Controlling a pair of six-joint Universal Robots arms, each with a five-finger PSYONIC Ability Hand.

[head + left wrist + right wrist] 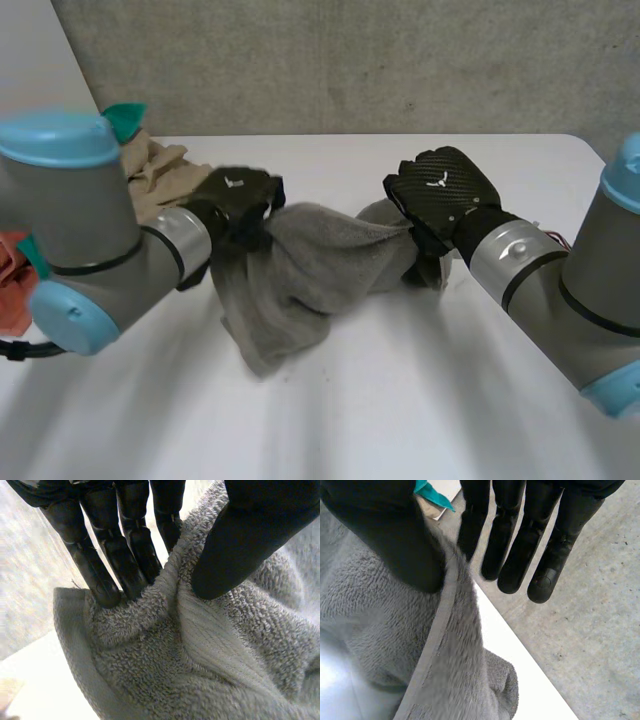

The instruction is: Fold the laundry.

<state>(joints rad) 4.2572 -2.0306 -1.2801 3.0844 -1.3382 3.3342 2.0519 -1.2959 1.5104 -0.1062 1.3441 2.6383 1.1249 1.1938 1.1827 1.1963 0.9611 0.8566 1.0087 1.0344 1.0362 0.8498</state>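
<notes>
A beige cloth (160, 165) is piled at the far left of the white table (420, 400). The left hand (240, 200) is closed on one upper end of the grey towel (300, 270), which is pinched between thumb and fingers. The towel is held stretched between both hands, with its lower part sagging to the table. The right hand (440, 190) is clamped on the opposite end, at the hem. The spreading step is judged to be in hand. Next, the towel should be laid flat and squared before any fold is made.
</notes>
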